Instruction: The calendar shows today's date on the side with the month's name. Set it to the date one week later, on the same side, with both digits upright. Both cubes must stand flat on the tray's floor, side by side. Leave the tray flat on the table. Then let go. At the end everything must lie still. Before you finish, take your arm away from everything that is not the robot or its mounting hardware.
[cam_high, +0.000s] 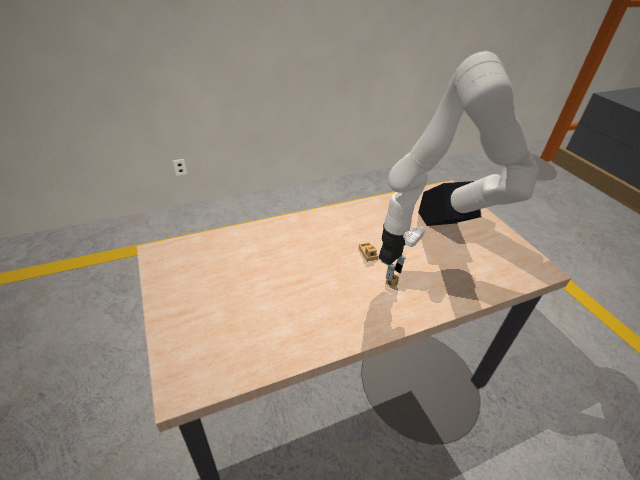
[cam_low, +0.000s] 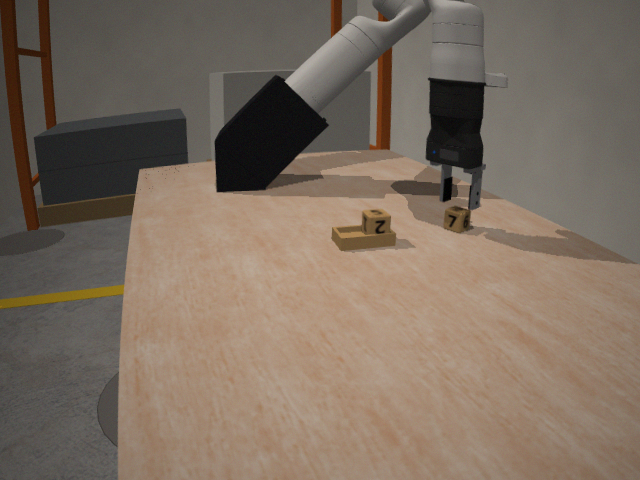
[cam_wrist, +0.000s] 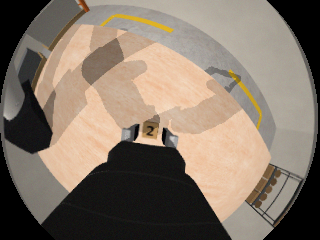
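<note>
Beside tray (cam_low: 356, 240), cube (cam_low: 456, 218) reads 7

Light wooden bench (cam_high: 248, 310) on dark legs, grey concrete floor (cam_high: 77, 361), yellow floor line (cam_high: 62, 266), plain grey wall (cam_high: 232, 77), outlet (cam_high: 179, 166), orange frame (cam_high: 584, 77) far right.
</note>
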